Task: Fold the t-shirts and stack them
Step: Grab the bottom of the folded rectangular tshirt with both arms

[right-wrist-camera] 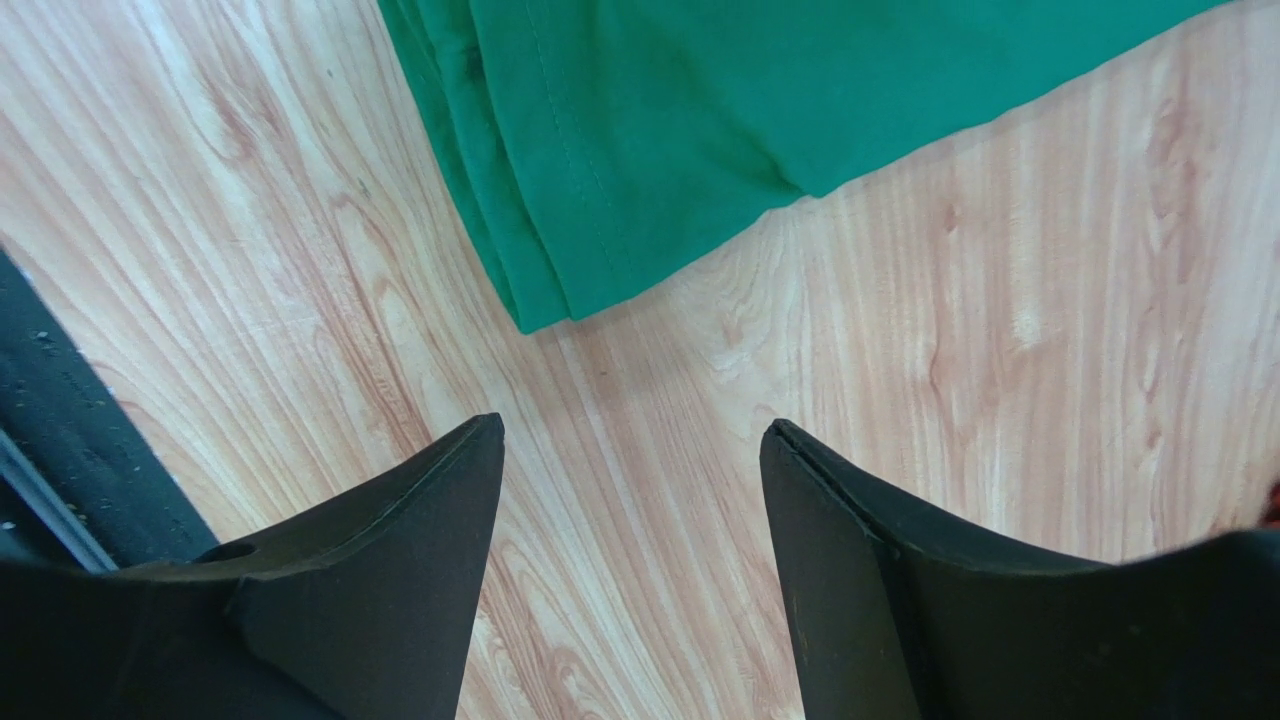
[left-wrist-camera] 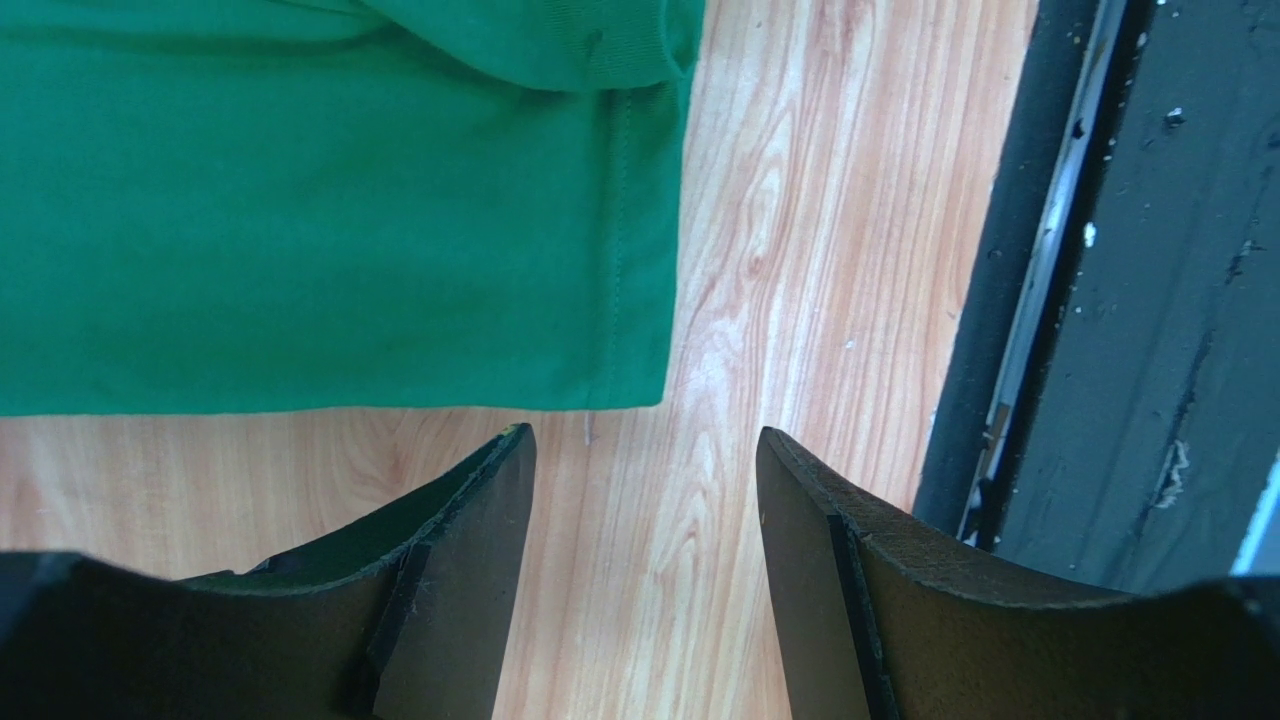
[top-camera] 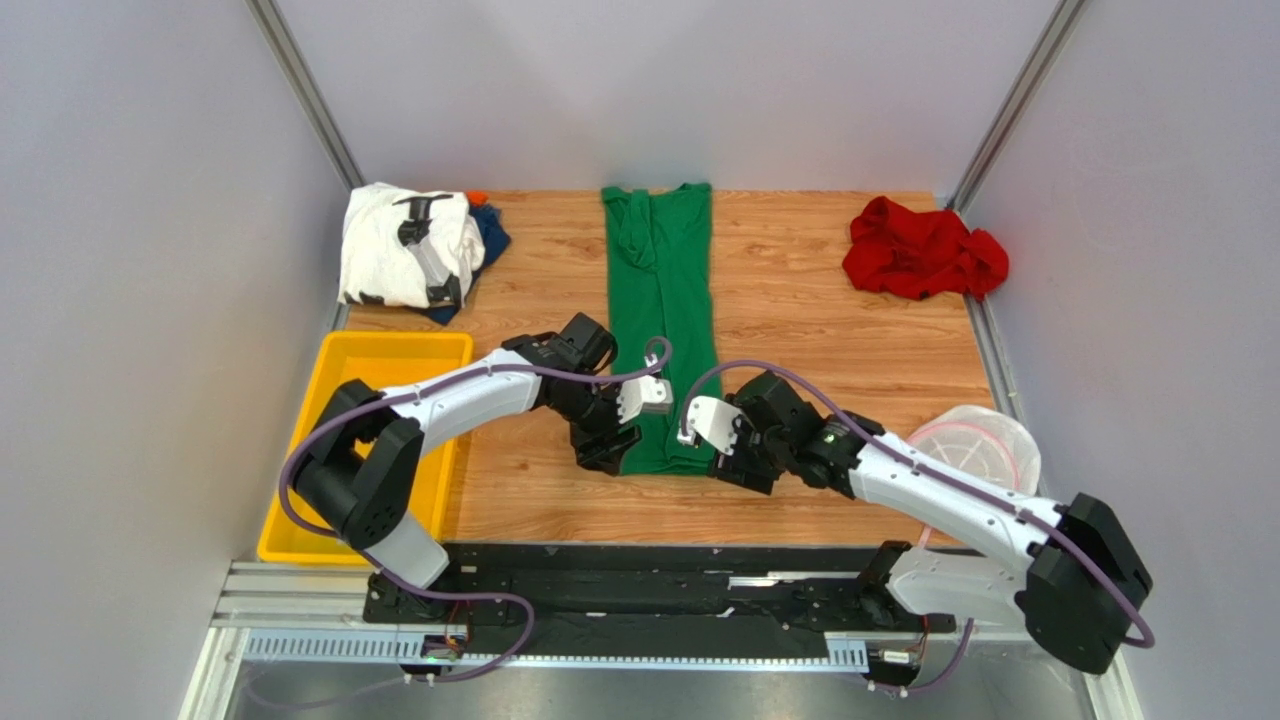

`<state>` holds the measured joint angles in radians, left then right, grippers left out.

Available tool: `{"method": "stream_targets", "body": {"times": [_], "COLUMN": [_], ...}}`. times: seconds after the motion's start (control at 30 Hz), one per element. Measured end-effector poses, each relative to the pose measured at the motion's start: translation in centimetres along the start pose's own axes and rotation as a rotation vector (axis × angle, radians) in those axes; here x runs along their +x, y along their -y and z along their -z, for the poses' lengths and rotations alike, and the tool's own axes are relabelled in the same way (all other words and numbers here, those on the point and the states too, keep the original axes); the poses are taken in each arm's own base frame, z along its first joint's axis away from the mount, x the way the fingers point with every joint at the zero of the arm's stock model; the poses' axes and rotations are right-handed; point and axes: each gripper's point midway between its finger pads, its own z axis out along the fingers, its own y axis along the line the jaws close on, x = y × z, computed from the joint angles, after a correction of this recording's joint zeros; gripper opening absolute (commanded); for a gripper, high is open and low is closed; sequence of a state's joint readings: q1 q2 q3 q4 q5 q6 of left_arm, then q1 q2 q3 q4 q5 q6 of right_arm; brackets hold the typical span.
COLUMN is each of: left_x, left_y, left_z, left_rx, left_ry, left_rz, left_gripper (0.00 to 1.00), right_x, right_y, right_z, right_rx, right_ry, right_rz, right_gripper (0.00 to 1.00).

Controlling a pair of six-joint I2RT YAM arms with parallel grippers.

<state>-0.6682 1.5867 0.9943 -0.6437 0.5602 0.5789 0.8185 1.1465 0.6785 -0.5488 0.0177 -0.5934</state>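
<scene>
The bright green t-shirt [top-camera: 661,300] lies as a long narrow strip down the middle of the table, collar at the far edge. My left gripper [top-camera: 613,453] hovers at its near left corner, open; in the left wrist view the gripper [left-wrist-camera: 643,435] has only bare wood between its fingers, just short of the green hem [left-wrist-camera: 301,195]. My right gripper [top-camera: 739,468] is at the near right corner, also open and empty [right-wrist-camera: 631,428], with the layered green corner [right-wrist-camera: 721,120] just beyond its tips. The white printed t-shirt [top-camera: 406,240] lies on the dark blue one [top-camera: 492,237] at far left. The red t-shirt [top-camera: 921,251] is crumpled at far right.
A yellow tray [top-camera: 391,342] sits at the near left beside the left arm. The round white-and-pink mesh basket [top-camera: 984,443] stands at the near right, partly behind the right arm. A black rail [top-camera: 661,578] runs along the table's near edge. Grey walls close in the sides.
</scene>
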Motion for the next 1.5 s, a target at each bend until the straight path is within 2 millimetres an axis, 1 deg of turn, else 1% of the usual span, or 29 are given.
{"method": "stream_targets", "body": {"times": [0.13,0.23,0.4,0.6,0.73,0.9,0.93,1.0,1.13,1.2,1.23,1.4,1.5], "left_x": [0.1,0.2,0.0,0.3,0.5,0.8,0.7,0.6,0.3,0.3,0.3,0.2,0.1], "left_y": [0.1,0.1,0.0,0.3,0.4,0.4,0.3,0.3,-0.1,-0.3,-0.5,-0.9,-1.1], "left_z": [-0.5,-1.0,-1.7,-2.3,-2.8,-3.5,-3.6,-3.8,-4.2,-4.3,-4.3,-4.5,-4.7], "left_rx": [0.031,0.054,0.075,0.079,0.072,0.053,0.045,0.033,0.003,-0.012,-0.022,-0.062,-0.082], "left_ry": [-0.013,-0.029,-0.049,-0.074,-0.098,-0.137,-0.14,-0.151,-0.168,-0.175,-0.18,-0.204,-0.217], "left_rz": [0.028,0.052,0.067,0.085,0.087,0.089,0.086,0.083,0.081,0.084,0.084,0.086,0.084], "left_gripper": [0.65,0.65,0.63,0.62,0.61,0.59,0.57,0.51,0.34,0.3,0.26,0.22,0.12], "right_x": [-0.9,-1.2,-1.1,-0.8,-0.7,-0.8,-0.8,-0.9,-0.9,-1.0,-1.0,-1.0,-1.0], "right_y": [-0.1,-0.2,-0.9,-1.6,-1.8,-1.9,-1.9,-1.8,-1.9,-2.0,-2.1,-2.2,-2.2], "right_z": [1.2,1.4,1.1,0.1,-0.4,-0.4,-0.4,-0.4,-0.4,-0.4,-0.4,-0.5,-0.5], "right_rx": [0.001,-0.009,-0.041,-0.082,-0.096,-0.098,-0.097,-0.097,-0.1,-0.103,-0.104,-0.109,-0.108], "right_ry": [0.059,0.079,0.083,0.058,0.047,0.051,0.052,0.053,0.056,0.058,0.058,0.054,0.053], "right_rz": [-0.001,0.0,0.008,0.031,0.047,0.054,0.054,0.054,0.058,0.061,0.063,0.065,0.065], "right_gripper": [0.68,0.69,0.68,0.68,0.68,0.68,0.68,0.68,0.69,0.68,0.68,0.68,0.68]}}
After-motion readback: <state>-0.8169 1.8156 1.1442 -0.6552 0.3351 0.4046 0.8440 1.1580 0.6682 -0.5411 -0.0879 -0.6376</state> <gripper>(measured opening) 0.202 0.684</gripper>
